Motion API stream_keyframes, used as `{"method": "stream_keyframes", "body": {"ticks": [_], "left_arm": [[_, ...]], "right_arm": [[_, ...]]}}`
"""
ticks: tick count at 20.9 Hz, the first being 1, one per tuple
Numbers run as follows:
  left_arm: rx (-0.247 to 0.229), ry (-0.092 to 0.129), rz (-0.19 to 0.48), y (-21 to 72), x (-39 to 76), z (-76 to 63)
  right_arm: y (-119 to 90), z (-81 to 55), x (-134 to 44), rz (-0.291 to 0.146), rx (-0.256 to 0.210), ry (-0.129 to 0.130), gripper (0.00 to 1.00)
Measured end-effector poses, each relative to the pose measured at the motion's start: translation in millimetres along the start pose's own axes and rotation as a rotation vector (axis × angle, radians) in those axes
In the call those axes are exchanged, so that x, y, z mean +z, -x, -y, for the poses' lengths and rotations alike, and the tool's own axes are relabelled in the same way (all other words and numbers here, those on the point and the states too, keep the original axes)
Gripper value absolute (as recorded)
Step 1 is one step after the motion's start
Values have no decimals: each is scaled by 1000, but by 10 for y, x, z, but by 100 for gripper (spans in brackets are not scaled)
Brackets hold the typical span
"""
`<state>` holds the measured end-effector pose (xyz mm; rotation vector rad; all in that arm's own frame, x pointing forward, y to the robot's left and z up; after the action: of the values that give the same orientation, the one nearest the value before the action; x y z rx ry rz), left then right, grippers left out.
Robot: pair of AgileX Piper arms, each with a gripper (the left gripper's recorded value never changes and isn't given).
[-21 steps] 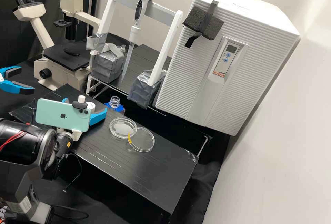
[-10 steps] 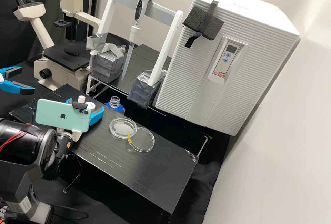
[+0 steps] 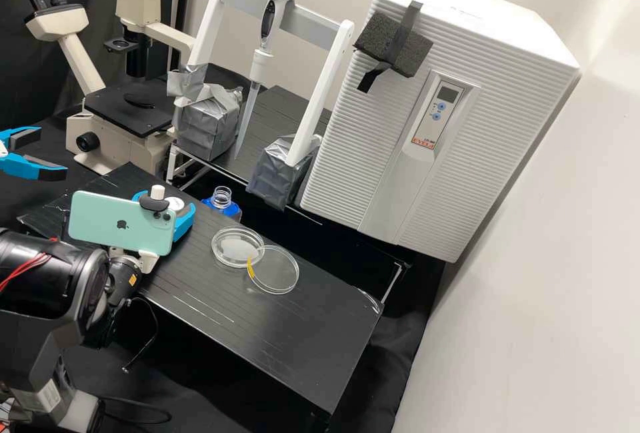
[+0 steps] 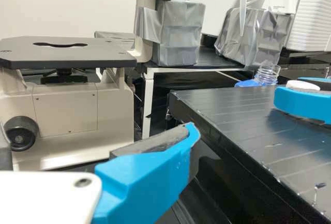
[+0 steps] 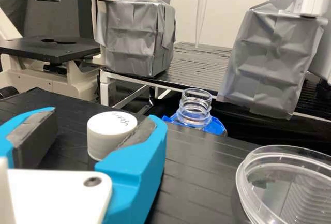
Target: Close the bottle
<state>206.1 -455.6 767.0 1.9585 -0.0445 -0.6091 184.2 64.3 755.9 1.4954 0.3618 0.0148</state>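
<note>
Lying on black bench (image 3: 267,326): petri dishes (image 3: 237,246) | right end effector (image 5: 94,131) spread around cap (image 5: 111,124) | left end effector (image 3: 52,150) spread | microscope (image 3: 113,113) behind

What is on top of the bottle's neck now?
Nothing: the bottle has an open mouth. The white cap stands on the bench between the fingers of the right end effector. The bench edge hides the bottle's lower part.

The black bench (image 3: 300,326) carries two petri dishes (image 3: 256,259), one white cap (image 5: 110,128).
</note>
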Motion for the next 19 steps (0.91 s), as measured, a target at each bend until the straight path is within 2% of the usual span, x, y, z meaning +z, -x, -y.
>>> {"method": "stream_keyframes", "body": {"ticks": [15, 17, 19], "left_arm": [[3, 3, -6, 3, -5, 0], [5, -6, -12, 4, -3, 3], [3, -5, -13, 8, -2, 9]], "right_arm": [[3, -7, -6, -3, 4, 0, 0], [3, -7, -6, -3, 4, 0, 0], [3, -7, -6, -3, 4, 0, 0]]}}
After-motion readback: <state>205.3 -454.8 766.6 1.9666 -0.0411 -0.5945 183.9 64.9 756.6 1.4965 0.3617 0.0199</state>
